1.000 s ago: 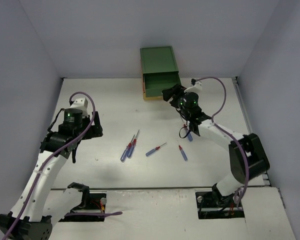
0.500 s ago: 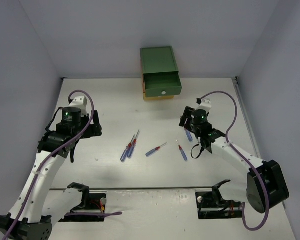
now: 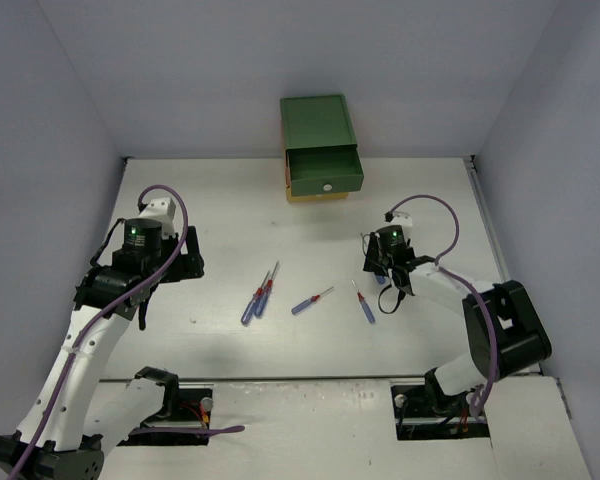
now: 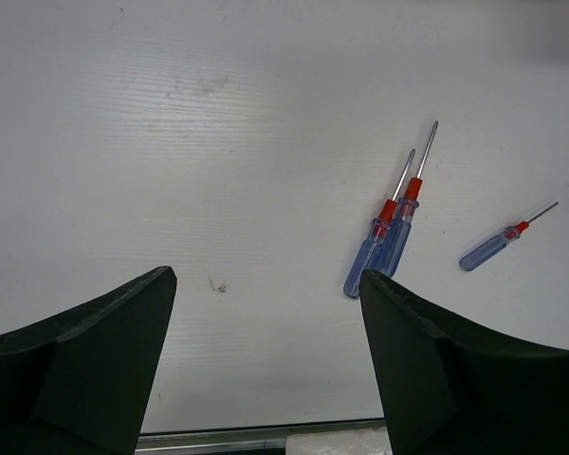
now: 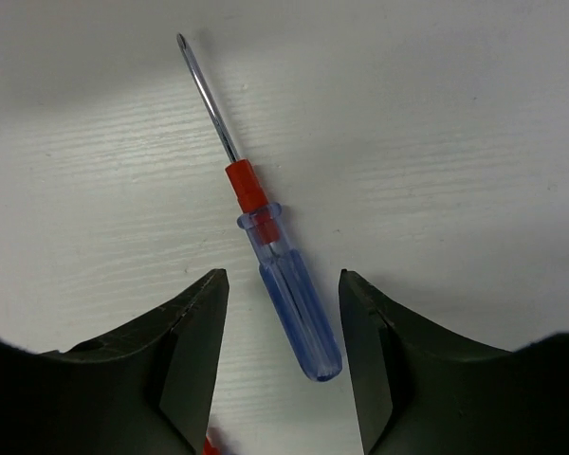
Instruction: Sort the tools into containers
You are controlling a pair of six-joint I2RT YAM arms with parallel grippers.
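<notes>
White surface (image 3: 220, 210): one screwdriver (image 5: 286, 294) lying flat, right hand (image 5: 280, 277) low over its handle, fingers (image 5: 185, 327) apart on either side.
Lower straight and close across the middle of the blue handle, not the red collar or shaft. Your destination is the open green drawer (image 3: 325, 172) at the far edge. Left hand (image 4: 266, 284) hangs spread, empty.

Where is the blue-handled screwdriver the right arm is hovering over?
Right wrist view: the thin blue-handled screwdriver lies flat on the white table, between the fingers of the open right pincer, touching neither, metal tip pointing away.
</notes>
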